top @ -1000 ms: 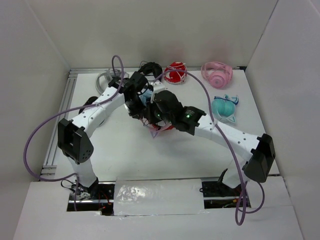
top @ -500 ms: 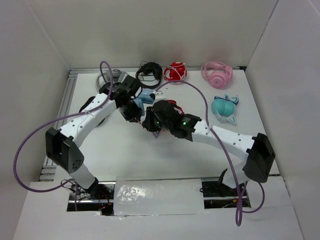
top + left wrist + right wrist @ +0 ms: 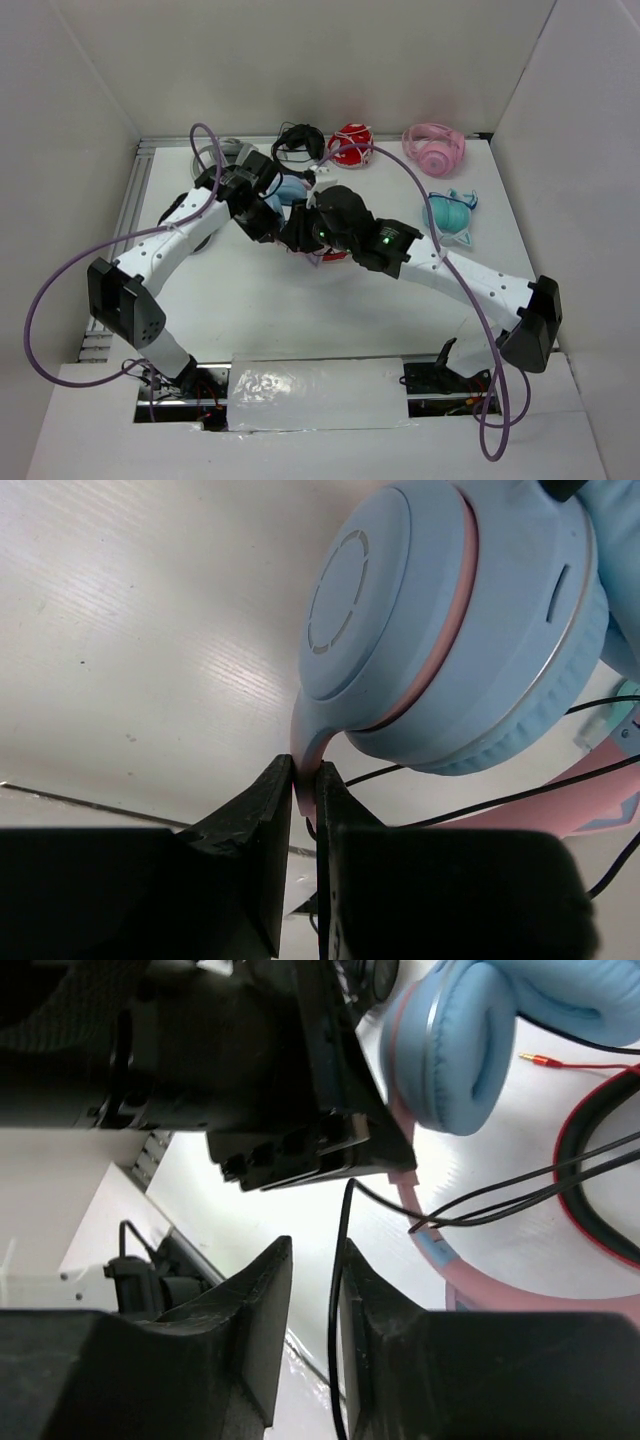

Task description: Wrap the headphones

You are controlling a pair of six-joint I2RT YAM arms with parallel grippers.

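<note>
Txt/labels: nothing legible is showing in any view.
Headphones point(image 3: 430, 620): no brand or nos. are showing.

On my white desk point(image 3: 250, 300), black headphones point(image 3: 300, 141) lie beside red headphones point(image 3: 350, 145) along the far edge. Pink headphones point(image 3: 434, 147) sit near the far right corner. Teal cat-ear headphones point(image 3: 448, 217) rest by the right edge. A greyish item point(image 3: 215, 155) lies far left, but I can't make it out.
</note>
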